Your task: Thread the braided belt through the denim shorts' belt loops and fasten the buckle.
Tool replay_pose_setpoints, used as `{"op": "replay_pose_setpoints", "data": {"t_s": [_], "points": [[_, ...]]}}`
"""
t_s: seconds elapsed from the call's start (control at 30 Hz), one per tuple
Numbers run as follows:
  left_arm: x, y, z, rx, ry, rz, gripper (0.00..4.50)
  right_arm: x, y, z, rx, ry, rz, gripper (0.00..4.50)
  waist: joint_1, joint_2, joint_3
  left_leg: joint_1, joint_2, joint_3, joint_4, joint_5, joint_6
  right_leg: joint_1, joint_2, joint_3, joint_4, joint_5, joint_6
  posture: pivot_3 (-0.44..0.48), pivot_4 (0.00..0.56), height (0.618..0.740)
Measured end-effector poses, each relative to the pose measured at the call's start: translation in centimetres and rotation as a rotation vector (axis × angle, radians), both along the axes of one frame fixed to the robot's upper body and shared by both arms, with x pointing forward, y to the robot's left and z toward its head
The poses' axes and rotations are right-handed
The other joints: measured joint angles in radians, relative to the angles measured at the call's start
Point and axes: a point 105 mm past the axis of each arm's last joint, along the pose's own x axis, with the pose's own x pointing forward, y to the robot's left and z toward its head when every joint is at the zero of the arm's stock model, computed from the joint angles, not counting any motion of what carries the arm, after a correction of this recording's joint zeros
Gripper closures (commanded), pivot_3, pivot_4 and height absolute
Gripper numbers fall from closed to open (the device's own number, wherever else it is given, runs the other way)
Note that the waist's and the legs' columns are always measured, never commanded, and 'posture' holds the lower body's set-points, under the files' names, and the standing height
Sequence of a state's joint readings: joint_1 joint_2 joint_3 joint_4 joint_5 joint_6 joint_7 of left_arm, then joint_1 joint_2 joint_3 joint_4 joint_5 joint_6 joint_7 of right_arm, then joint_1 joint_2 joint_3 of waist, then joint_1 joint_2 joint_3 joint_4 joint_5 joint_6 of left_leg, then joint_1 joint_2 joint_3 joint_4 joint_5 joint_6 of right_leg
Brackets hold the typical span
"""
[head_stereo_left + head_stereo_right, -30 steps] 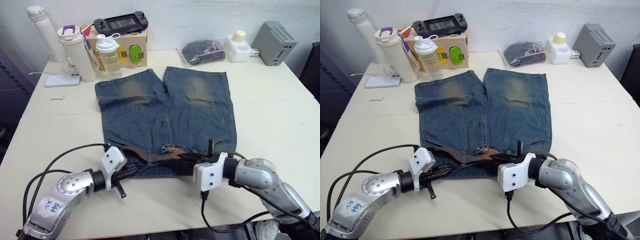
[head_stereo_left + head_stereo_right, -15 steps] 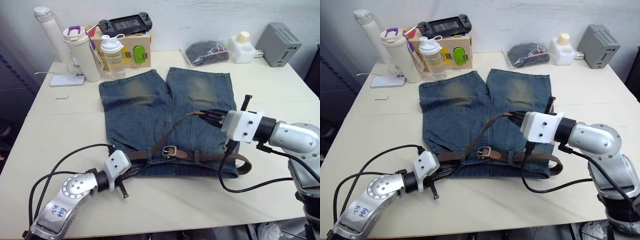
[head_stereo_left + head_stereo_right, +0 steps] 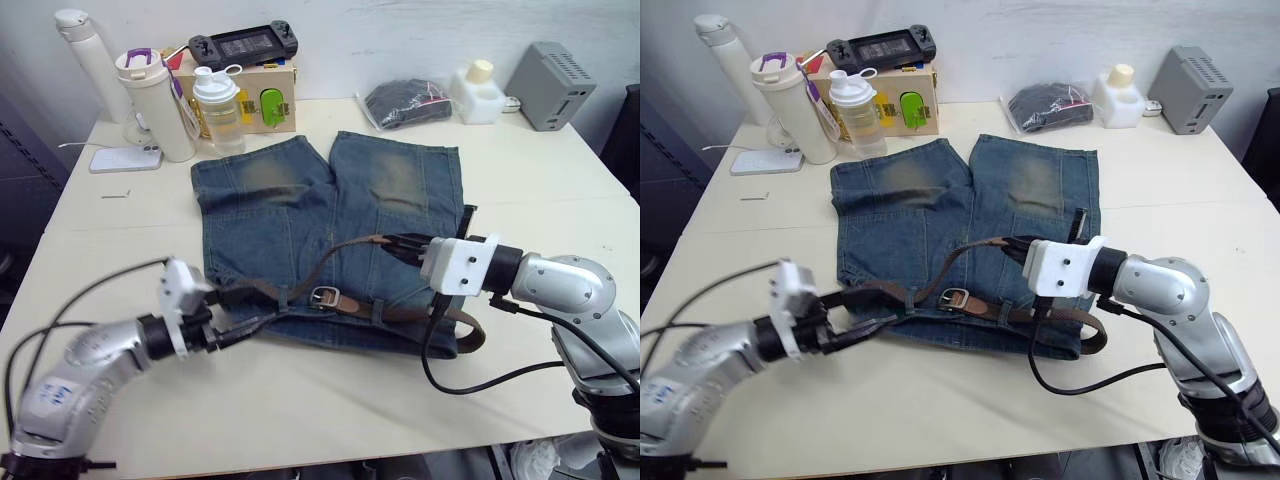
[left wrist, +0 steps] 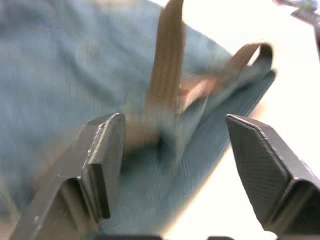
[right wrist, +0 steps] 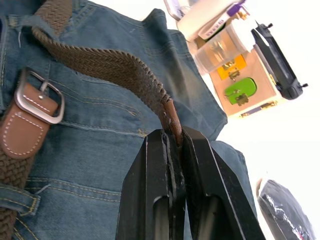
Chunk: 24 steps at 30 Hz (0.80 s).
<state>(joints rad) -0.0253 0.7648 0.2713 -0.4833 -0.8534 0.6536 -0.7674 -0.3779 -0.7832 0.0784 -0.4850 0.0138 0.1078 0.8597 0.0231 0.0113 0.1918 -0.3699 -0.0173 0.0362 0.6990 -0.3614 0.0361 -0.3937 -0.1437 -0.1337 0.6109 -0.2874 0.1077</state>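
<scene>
The faded blue-grey denim shorts (image 3: 335, 235) were laid flat at the centre of the pale rectangular table (image 3: 540, 180), legs toward twelve o'clock and waistband toward six o'clock. The dark-brown braided belt (image 3: 300, 285) was seen running along the waistband, passing under several short denim belt loops (image 3: 378, 310), with a bend of it lying past the shorts' corner at about four o'clock. The small rectangular silver buckle (image 3: 322, 296) was lying on the waistband near the middle, beside a brown leather tab. From the belt loop left of the buckle, the belt's free end rose in an arc toward two o'clock, where its brown leather tip (image 5: 171, 117) was pinched between the clenched black fingers of the right gripper (image 3: 402, 245), held above the right leg of the shorts.

The left gripper (image 3: 232, 332) was placed at the waistband's eight o'clock corner, its fingers (image 4: 102, 160) spread apart with denim and belt between them, nothing being clasped.

Along the table's twelve o'clock edge were ranged white bottles (image 3: 152, 100), a wooden box (image 3: 262, 95), a black bundle in a clear bag (image 3: 405, 102) and a grey box-shaped device (image 3: 552, 85).
</scene>
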Motion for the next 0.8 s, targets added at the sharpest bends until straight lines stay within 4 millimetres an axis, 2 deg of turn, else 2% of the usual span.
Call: {"op": "replay_pose_setpoints", "data": {"t_s": [0.03, 0.23, 0.37, 0.47, 0.6, 0.8], "points": [[-0.2, 0.0, 0.5, -0.019, 0.007, -0.014, 1.13, 0.0, 0.1, -0.1, -0.005, -0.002, 0.004, 4.50, 0.000, 0.000, 0.000, 0.000, 0.000, 0.000, 0.000, 0.000, 0.000, 0.000, 0.000, 0.000, 0.000, 0.000, 0.000, 0.000, 0.150, 0.690], [-0.3, -0.6, -0.2, -0.034, 0.065, -0.024, 1.13, -0.1, 0.6, -0.4, -0.025, -0.012, 0.019, 4.50, 0.000, -0.001, 0.001, 0.000, 0.001, 0.001, 0.000, 0.000, 0.000, 0.000, 0.005, 0.001, 0.000, 0.000, 0.000, 0.000, 0.150, 0.690], [2.0, -1.4, 0.1, 0.014, -0.030, 0.030, 1.13, -0.1, 1.0, -0.2, -0.023, -0.024, 0.034, 4.50, 0.005, -0.001, 0.001, 0.000, 0.000, 0.000, 0.001, 0.000, 0.000, 0.001, 0.009, 0.001, 0.000, 0.000, 0.001, 0.000, 0.150, 0.690], [3.6, -3.3, 0.5, 0.071, -0.169, 0.034, 1.13, -0.4, 2.3, -0.6, -0.028, -0.011, 0.077, 4.50, 0.003, -0.001, 0.000, 0.000, 0.000, 0.001, 0.000, 0.000, 0.000, 0.001, 0.010, 0.001, 0.000, 0.001, 0.001, 0.000, 0.150, 0.690], [4.2, -5.0, 0.3, 0.138, -0.289, 0.011, 1.13, -0.7, 3.5, -1.7, -0.045, 0.030, 0.112, 4.50, -0.005, -0.001, 0.000, 0.000, 0.002, 0.003, 0.000, 0.000, -0.001, -0.001, 0.011, 0.001, 0.000, 0.000, 0.001, 0.000, 0.150, 0.690], [4.4, -5.2, 0.3, 0.132, -0.311, 0.014, 1.13, -0.8, 4.2, -1.8, -0.062, 0.026, 0.138, 4.50, -0.001, -0.001, 0.000, 0.000, 0.003, 0.002, 0.000, 0.000, -0.001, -0.001, 0.011, 0.001, 0.000, 0.000, 0.000, 0.000, 0.150, 0.690]]}}
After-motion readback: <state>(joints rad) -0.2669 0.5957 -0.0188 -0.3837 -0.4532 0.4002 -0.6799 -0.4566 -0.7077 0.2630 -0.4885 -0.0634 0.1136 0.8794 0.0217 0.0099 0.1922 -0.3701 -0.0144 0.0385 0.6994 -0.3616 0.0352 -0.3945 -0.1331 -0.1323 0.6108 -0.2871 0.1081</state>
